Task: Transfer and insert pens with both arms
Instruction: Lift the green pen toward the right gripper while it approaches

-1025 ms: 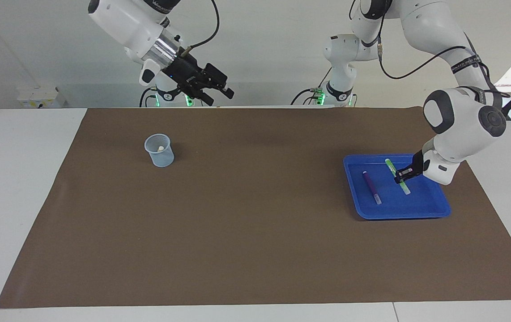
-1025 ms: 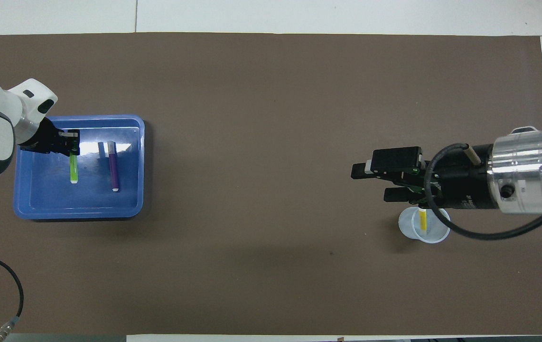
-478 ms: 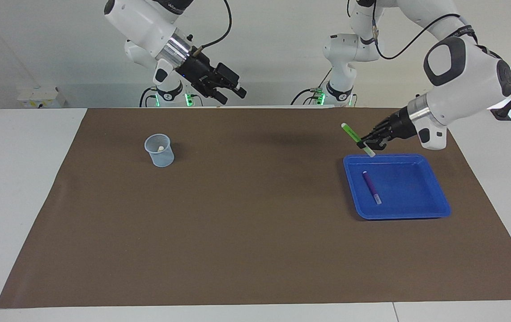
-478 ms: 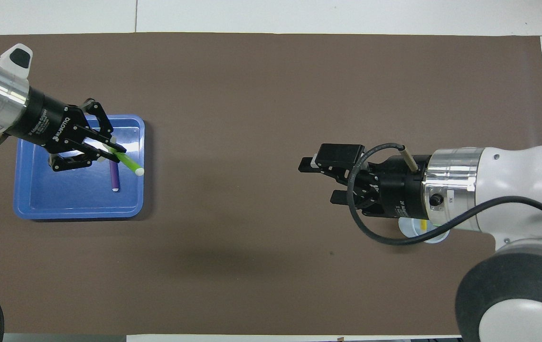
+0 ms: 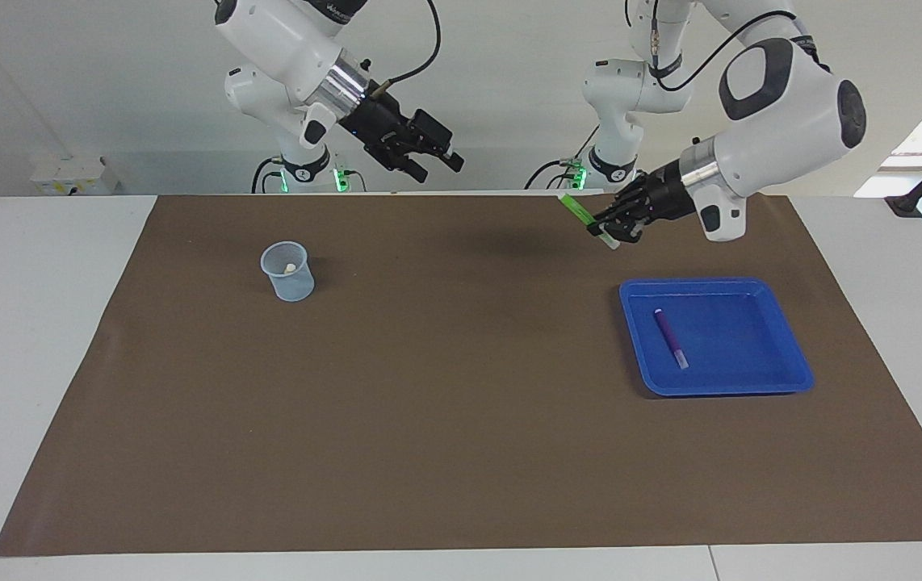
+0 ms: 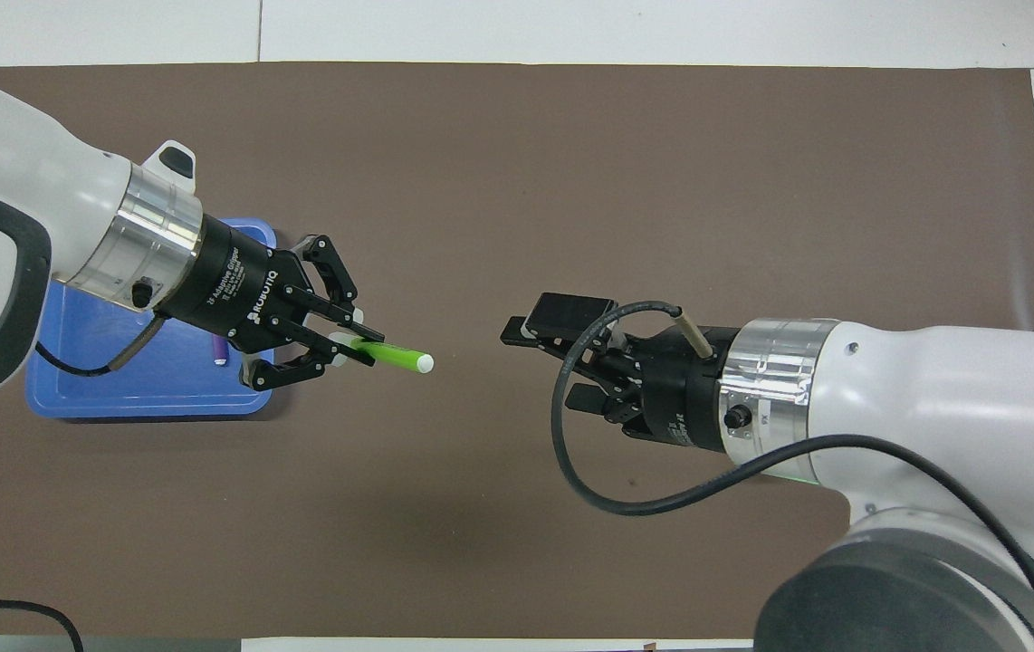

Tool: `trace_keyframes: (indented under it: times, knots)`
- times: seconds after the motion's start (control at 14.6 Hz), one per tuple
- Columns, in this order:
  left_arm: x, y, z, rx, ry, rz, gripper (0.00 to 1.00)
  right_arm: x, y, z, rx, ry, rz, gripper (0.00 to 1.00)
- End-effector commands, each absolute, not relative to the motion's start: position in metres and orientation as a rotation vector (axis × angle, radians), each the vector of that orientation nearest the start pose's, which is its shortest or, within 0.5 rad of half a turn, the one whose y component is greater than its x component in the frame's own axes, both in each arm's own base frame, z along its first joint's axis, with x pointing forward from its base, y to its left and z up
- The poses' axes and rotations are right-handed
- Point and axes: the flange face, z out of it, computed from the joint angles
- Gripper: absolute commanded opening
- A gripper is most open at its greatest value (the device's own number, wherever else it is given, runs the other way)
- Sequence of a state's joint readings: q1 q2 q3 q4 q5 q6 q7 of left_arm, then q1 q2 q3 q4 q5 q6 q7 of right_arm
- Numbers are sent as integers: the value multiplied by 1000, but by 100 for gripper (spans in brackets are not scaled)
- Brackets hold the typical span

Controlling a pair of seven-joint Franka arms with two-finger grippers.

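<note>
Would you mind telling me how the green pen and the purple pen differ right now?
The green pen is held in the air by the shut left gripper; the purple pen lies untouched in the blue tray. The green pen is over the brown mat, the purple one inside the tray. Both are slim, with a pale end.
</note>
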State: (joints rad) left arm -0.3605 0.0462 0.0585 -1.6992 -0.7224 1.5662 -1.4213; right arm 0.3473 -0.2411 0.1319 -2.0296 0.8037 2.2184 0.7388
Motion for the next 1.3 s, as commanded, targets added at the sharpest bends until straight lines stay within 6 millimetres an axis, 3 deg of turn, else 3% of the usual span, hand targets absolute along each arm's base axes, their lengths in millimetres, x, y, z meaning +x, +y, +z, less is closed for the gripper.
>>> trace_keyframes:
  times: [0.0,0.2,0.34,0.48,0.82,0.96,1.23]
  knots:
    - [484,-251,565,-2655,-2002,1156,0,450,271,597,-2225,702,59,100]
    - [470,-266,565,-2592,-2113,1208,0,446,287,597,-2219,691,47,100]
    - [468,-266,563,-2550,-2141,1250,0,440,293,595,-2253,645,45,94]
    - [466,-268,567,-2532,-2161,1270,0,442,292,594,-2284,620,15,85]
    - [459,-266,571,-2535,-2177,1273,0,442,293,595,-2286,614,10,73]
    - [457,-272,572,-2536,-2189,1272,0,442,293,595,-2287,615,11,62]
    - [458,-272,570,-2524,-2224,1260,0,442,294,595,-2292,611,11,55]
